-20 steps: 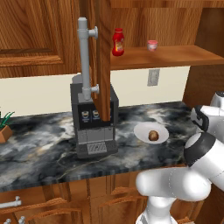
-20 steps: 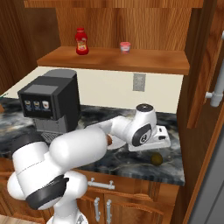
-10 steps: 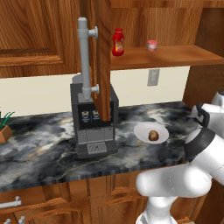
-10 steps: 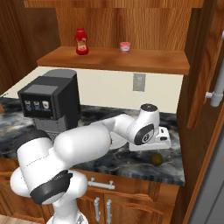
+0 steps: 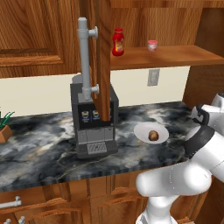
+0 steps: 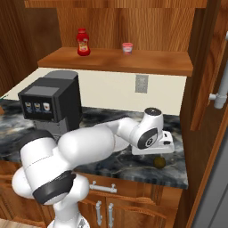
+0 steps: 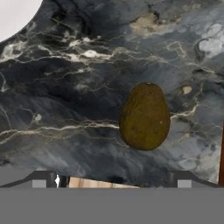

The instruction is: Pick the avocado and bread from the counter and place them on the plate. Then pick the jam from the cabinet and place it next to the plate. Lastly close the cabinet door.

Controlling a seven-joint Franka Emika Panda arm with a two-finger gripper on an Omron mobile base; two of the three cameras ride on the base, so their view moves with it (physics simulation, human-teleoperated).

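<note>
Hanging wide open over the avocado (image 7: 145,116) on the counter (image 7: 78,100), the gripper (image 6: 156,150) looks ready to grab it for the plate (image 5: 141,131).

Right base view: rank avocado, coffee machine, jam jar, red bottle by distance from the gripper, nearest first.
From the gripper:
1. Avocado, on the counter right below it.
2. Coffee machine, on the counter, off to the left.
3. Jam jar, up on the cabinet shelf.
4. Red bottle, same shelf, further left.
</note>
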